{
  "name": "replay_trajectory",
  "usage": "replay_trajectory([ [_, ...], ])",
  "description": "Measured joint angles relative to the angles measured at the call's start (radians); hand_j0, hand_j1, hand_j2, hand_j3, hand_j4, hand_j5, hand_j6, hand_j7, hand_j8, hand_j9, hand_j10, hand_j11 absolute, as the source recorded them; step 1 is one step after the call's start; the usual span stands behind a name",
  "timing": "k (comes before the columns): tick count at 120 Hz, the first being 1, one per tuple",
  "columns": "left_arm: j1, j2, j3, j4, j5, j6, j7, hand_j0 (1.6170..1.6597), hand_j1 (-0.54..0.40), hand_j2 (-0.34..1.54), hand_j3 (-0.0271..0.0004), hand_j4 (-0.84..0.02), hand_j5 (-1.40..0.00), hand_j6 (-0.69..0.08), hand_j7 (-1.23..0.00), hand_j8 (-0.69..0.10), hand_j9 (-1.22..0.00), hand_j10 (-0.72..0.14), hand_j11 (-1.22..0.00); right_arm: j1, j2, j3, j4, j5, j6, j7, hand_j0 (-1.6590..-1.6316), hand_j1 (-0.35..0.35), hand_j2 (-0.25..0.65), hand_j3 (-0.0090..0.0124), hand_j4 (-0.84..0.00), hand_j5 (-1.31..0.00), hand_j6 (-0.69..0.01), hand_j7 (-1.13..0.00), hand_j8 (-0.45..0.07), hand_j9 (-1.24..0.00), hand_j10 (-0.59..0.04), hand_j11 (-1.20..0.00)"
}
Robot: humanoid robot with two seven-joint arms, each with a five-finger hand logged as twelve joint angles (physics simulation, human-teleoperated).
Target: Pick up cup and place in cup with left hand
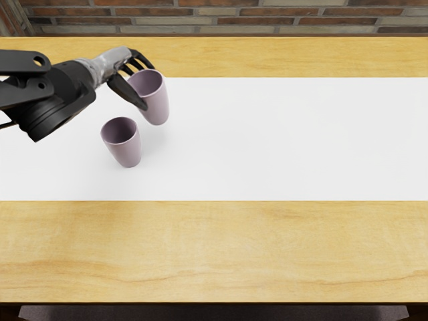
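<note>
My left hand (144,87) comes in from the left and grasps a mauve cup (158,100), its thumb across the near left side and its other fingers around the back of the rim. That cup is upright with its mouth up, and a soft shadow below it suggests it hangs slightly above the white surface. A second mauve cup (126,148) stands upright nearer to me and a little to the left, mouth open and apart from the held one. The right hand is out of view.
A white strip (287,140) runs across the wooden table (221,247). The table's front edge shows near the bottom of the view, and a brick wall (234,17) rises behind the far edge.
</note>
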Motion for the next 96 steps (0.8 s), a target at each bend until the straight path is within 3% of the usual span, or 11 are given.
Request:
replay_trajectory([
  [44, -0.065, 0.129, -0.02, -0.145, 0.0, -0.003, 0.005, 1.654, -0.168, 0.16, 0.0, -0.29, -0.74, -0.228, -0.73, -0.313, -0.73, -0.523, -0.73, 0.0, 0.0, 0.0, 0.0, 0.0, 0.0, 0.0, -1.6581, -0.331, -0.003, 0.0, -0.015, -0.02, -0.015, -0.02, -0.015, -0.02, -0.015, -0.02],
  [96, -0.118, 0.246, -0.024, -0.243, 0.001, -0.035, 0.008, 1.6548, -0.14, 0.15, 0.0, -0.34, -0.73, -0.276, -0.72, -0.349, -0.72, -0.531, -0.72, 0.0, 0.0, 0.0, 0.0, 0.0, 0.0, 0.0, -1.6581, -0.331, -0.003, 0.0, -0.015, -0.02, -0.015, -0.02, -0.015, -0.02, -0.015, -0.02],
])
